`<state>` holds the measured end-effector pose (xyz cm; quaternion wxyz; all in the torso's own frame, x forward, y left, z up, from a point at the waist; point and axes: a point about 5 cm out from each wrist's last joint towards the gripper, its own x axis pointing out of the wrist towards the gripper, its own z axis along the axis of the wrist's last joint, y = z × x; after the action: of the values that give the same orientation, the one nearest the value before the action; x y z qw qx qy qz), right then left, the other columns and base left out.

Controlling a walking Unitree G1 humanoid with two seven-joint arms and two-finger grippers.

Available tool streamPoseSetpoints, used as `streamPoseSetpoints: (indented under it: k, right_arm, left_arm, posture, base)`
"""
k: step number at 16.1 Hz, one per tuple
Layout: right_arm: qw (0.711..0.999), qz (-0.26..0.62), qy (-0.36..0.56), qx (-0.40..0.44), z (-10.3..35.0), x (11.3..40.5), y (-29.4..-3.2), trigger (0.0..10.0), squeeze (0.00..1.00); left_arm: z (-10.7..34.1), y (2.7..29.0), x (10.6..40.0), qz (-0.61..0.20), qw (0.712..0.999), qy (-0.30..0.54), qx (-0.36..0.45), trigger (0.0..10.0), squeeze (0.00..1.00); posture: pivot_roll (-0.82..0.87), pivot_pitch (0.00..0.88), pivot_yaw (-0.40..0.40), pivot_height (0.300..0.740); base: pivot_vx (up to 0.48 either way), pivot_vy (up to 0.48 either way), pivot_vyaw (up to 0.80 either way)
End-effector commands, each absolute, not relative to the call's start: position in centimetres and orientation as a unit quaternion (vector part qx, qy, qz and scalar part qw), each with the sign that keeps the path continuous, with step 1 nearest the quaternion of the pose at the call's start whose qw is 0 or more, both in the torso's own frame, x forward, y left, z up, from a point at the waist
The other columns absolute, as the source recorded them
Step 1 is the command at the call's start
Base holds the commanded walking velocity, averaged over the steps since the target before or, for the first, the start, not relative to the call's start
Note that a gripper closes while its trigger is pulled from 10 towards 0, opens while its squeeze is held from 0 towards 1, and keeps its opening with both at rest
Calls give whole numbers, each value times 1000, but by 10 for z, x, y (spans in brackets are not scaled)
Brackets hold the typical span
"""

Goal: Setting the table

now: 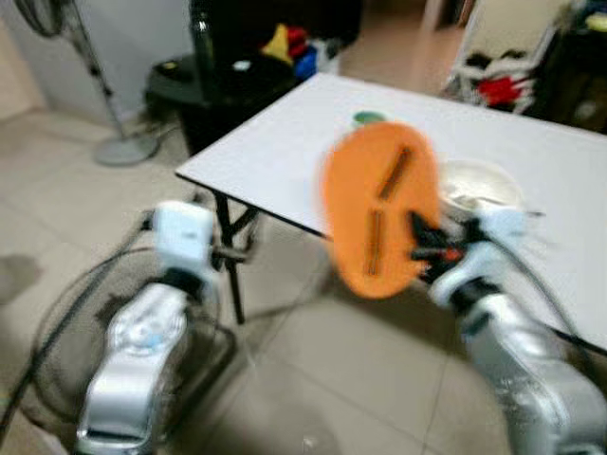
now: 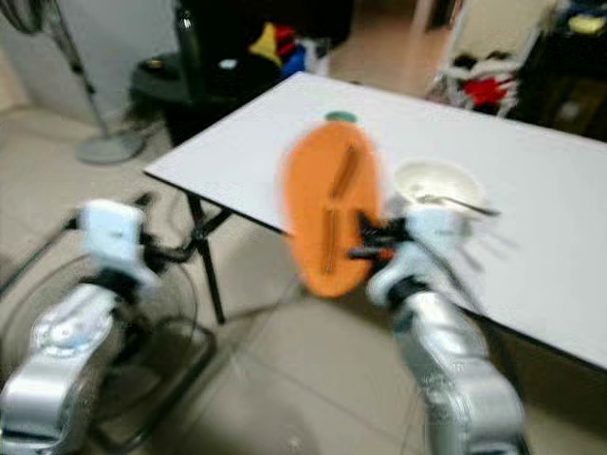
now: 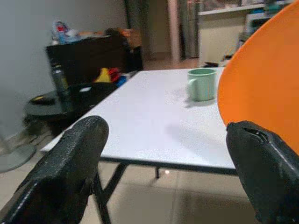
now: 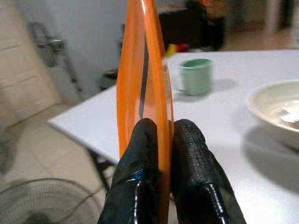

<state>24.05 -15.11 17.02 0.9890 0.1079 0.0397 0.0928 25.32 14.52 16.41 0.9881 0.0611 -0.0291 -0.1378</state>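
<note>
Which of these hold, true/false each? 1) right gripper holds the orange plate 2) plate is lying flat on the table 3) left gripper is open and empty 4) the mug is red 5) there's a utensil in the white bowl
1) True. The right gripper is clamped on the rim of the orange plate.
2) False. The plate is held up on edge, in the air by the near edge of the white table.
3) True. The left gripper has its fingers spread wide with nothing between them.
4) False. The mug is pale green.
5) True. A utensil rests in the white bowl, its handle sticking out over the rim.
</note>
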Motion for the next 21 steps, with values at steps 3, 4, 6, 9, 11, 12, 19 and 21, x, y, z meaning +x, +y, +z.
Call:
streamPoseSetpoints:
  k: [3,4,6,9,11,12,19,21]
  right_arm:
    - [985,125,17,120,182,240,-140,10000,0]
    - [985,126,18,120,182,241,-141,10000,0]
    - [984,128,22,125,181,240,-141,10000,0]
    - [974,126,38,184,178,240,-140,10000,0]
    - [959,131,64,241,173,239,-139,10000,0]
    - [950,136,86,268,168,238,-138,10000,0]
    - [896,86,151,409,151,246,-144,10000,0]
    - [867,49,177,464,142,256,-148,10000,0]
  left_arm:
    - [168,154,252,-123,989,-33,71,10000,0]
    - [168,154,252,-123,989,-33,70,10000,0]
    - [167,154,252,-123,989,-32,71,10000,0]
    - [167,154,251,-127,989,-30,72,10000,0]
    - [166,151,249,-154,985,-27,74,10000,0]
    - [167,148,246,-179,981,-25,76,10000,0]
    - [162,140,234,-305,947,12,102,10000,0]
    - [160,139,234,-314,944,16,105,10000,0]
  posture:
    - [97,0,9,740]
    - [97,0,9,740]
    - [98,0,7,740]
    - [99,0,9,740]
    - [98,0,10,740]
    - [97,0,12,740]
    - [91,0,24,740]
    - [88,0,27,740]
  base:
    - [404,0,0]
    - [405,0,0]
    - [405,0,0]
    - [356,0,0]
    - [0,0,0]
    - [0,0,0]
    - [0,0,0]
    - [0,0,0]
